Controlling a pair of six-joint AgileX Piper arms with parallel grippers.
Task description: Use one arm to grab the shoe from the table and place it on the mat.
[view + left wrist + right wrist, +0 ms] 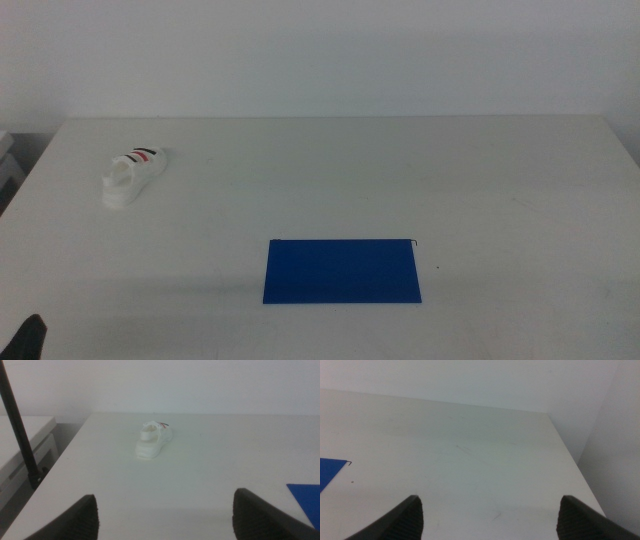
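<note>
The small white shoe (133,175) with black and red straps lies on the table (400,170) at the far left, its toe pointing back right. The dark blue mat (342,270) lies flat near the front centre, with nothing on it. My left gripper (167,502) is open and empty, low over the table's front left, with the shoe (154,441) well ahead of it and a mat corner (307,500) at the side. Only its tip (30,338) shows in the middle view. My right gripper (491,505) is open and empty, out of the middle view; a mat corner (329,472) shows beside it.
A black pole (20,430) and a low white unit (25,445) stand beyond the table's left edge. The table's right edge (570,455) runs close to a white wall. A small dark speck (437,267) lies right of the mat.
</note>
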